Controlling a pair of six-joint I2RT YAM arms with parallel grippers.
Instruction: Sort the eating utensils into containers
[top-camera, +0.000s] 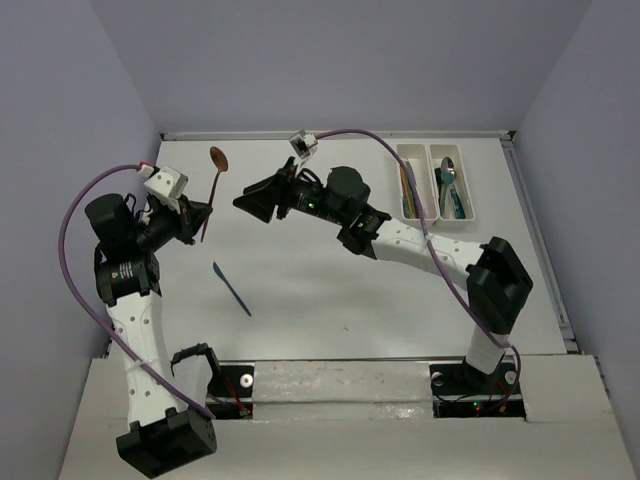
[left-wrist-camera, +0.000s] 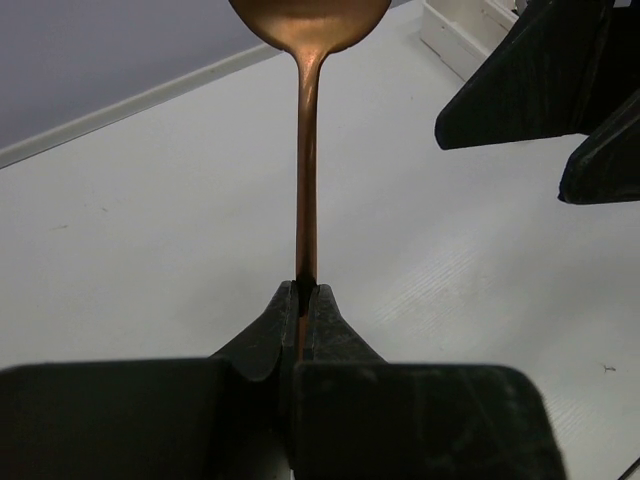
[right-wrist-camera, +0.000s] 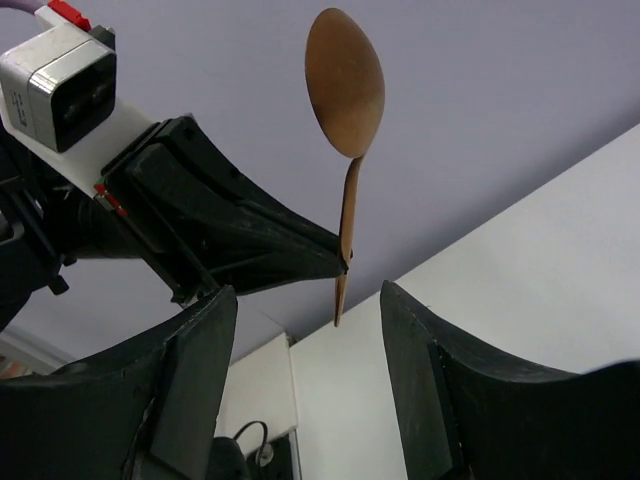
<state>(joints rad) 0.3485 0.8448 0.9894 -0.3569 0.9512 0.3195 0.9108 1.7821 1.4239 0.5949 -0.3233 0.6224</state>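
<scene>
left end effector (left-wrist-camera: 305, 292) clamped on 1 copper spoon (left-wrist-camera: 305, 150), bowl up, off worktop (top-camera: 350, 290) | right end effector (top-camera: 255, 205) spread wide, empty, near spoon | 1 blue knife (top-camera: 231, 288) flat on worktop | 2 white trays (top-camera: 428, 180) far right, utensils (top-camera: 446, 180) inside, count unclear

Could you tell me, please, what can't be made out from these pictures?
- Left wrist: the copper spoon has its bowl cut off by the top edge, and its handle end hides inside the left gripper.
- Top external: the utensils in the containers overlap and are too small to count. A purple cable crosses one tray.
- Right wrist: the right gripper runs off the bottom edge.
</scene>
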